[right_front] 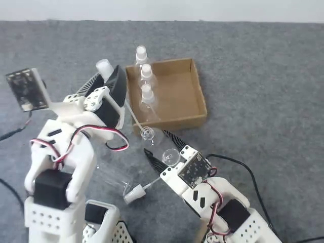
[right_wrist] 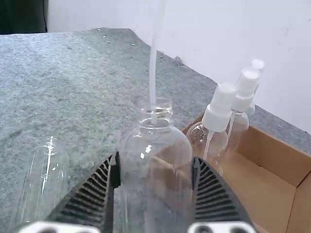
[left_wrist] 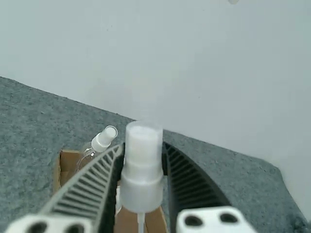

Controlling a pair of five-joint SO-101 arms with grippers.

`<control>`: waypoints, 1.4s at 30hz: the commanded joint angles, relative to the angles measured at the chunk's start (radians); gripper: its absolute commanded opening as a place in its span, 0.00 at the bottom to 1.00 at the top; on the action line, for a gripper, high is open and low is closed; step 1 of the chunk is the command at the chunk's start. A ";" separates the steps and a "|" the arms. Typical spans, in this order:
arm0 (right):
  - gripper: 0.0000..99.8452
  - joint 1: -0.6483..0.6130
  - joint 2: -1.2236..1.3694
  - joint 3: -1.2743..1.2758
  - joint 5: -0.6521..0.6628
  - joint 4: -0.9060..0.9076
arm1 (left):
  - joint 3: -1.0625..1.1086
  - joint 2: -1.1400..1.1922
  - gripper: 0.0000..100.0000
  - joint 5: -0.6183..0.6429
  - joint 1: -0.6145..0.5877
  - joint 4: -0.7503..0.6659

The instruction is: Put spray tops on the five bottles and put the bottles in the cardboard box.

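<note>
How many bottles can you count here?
5. Three capped bottles stand in the cardboard box; an uncapped bottle is in the right gripper; another bottle lies on the carpet. None seems hidden.

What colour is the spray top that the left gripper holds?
The spray top is white; the left wrist view shows it best.

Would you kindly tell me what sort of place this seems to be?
Probably a robotics test bench: a left arm and right arm with bare wiring and a circuit board, on a grey felt-covered table against a plain white wall, plus a cardboard box.
</note>
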 commanded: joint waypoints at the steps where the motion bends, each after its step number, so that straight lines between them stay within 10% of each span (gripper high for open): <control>1: 0.01 -0.005 -0.018 -0.011 0.018 -0.025 | -0.004 -0.015 0.01 0.005 -0.002 -0.026; 42: 0.01 -0.001 -0.018 0.018 0.014 -0.025 | 0.272 -0.014 0.02 -0.068 0.195 -0.029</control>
